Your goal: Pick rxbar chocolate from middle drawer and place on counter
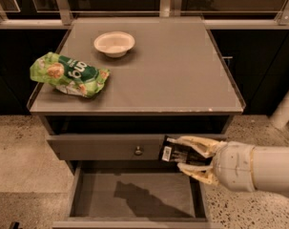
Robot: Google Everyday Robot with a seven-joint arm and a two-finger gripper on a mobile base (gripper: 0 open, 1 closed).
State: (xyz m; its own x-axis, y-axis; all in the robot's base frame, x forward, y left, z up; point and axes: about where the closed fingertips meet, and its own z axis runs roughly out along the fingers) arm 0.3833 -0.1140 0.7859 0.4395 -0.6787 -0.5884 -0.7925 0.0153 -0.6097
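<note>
My gripper (182,154) is shut on the rxbar chocolate (176,153), a flat black bar with a white label patch. It holds the bar in the air above the open middle drawer (134,194), level with the shut upper drawer front. The drawer floor below is bare and carries the arm's shadow. The counter (168,75) lies above and behind the gripper. The arm comes in from the lower right.
A green crinkly snack bag (70,74) lies on the counter's left side. A pale bowl (114,43) stands at its back middle. The upper drawer front has a small round knob (138,151). A pale post (284,106) stands at the right.
</note>
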